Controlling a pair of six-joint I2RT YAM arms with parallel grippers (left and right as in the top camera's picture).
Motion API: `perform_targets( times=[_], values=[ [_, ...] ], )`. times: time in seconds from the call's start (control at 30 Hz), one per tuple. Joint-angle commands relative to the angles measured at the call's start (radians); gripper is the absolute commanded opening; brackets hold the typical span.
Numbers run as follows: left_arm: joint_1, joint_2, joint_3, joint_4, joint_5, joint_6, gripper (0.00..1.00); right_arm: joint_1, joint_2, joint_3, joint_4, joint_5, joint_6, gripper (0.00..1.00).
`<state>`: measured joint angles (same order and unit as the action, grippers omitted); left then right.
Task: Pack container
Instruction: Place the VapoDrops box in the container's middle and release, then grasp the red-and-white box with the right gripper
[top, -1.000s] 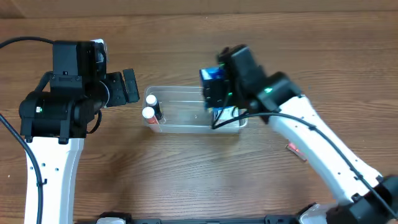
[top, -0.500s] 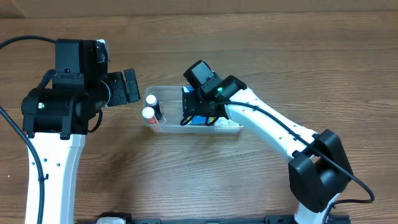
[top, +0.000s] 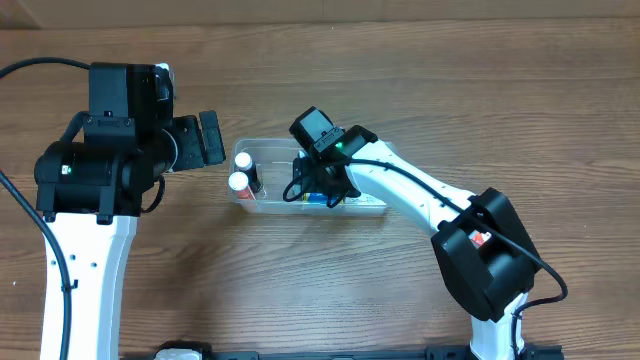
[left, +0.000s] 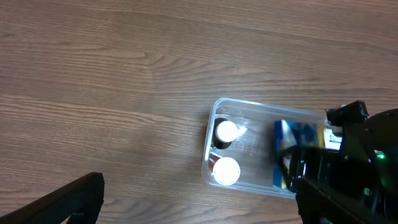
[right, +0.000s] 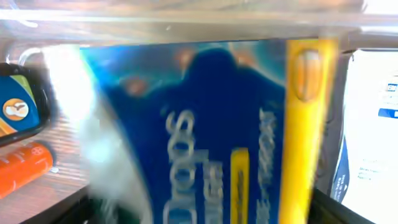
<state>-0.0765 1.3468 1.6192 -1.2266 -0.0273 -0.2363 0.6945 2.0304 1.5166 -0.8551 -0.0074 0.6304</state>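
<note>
The clear container (top: 275, 150) lies at the table's middle. Two white-capped bottles (top: 240, 172) stand at its left end. My right gripper (top: 318, 186) reaches down into the tub's middle, opening around a blue packet with a yellow stripe (right: 211, 137) that fills the right wrist view. My left gripper (top: 205, 140) is open and empty, hovering just left of the tub. The left wrist view shows the container (left: 249, 106), the bottles (left: 226, 152) and the blue packet (left: 300, 138) under the black right arm.
A white packet (top: 368, 200) lies in the tub's right end and also shows in the right wrist view (right: 373, 118). An orange-labelled item (right: 25, 168) shows at that view's left. Bare wood table surrounds the tub.
My right gripper has swung left and down from above the tub's right end into the tub, carrying the blue packet. The left arm has not moved.
</note>
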Motion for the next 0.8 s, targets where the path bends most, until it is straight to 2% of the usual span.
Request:
perform_targets(
  times=[0.0, 0.13, 0.3, 0.4, 0.43, 0.57, 0.67, 0.77],
  values=[
    [0.005, 0.008, 0.018, -0.002, -0.010, -0.011, 1.00, 0.006, 0.001, 0.018, 0.005, 0.036, -0.010, 0.87],
    [0.005, 0.008, 0.018, -0.003, -0.009, -0.011, 1.00, 0.006, -0.034, 0.058, -0.025, 0.044, -0.032, 0.88],
    [0.005, 0.008, 0.018, -0.005, -0.010, -0.010, 1.00, -0.002, -0.174, 0.141, -0.136, 0.212, -0.026, 0.92],
    [0.005, 0.008, 0.018, -0.004, -0.010, -0.010, 1.00, -0.038, -0.295, 0.165, -0.195, 0.304, 0.003, 0.95],
    [0.005, 0.008, 0.018, -0.004, -0.010, -0.010, 1.00, -0.058, -0.333, 0.166, -0.206, 0.315, 0.003, 1.00],
    [0.005, 0.008, 0.018, -0.004, -0.010, -0.010, 1.00, -0.251, -0.473, 0.165, -0.329, 0.321, 0.015, 1.00],
    [0.005, 0.008, 0.018, -0.003, -0.010, -0.011, 1.00, -0.435, -0.491, 0.164, -0.460, 0.319, 0.056, 1.00],
    [0.005, 0.008, 0.018, -0.003, -0.010, -0.010, 1.00, -0.581, -0.491, 0.106, -0.506, 0.273, 0.024, 1.00]
  ],
)
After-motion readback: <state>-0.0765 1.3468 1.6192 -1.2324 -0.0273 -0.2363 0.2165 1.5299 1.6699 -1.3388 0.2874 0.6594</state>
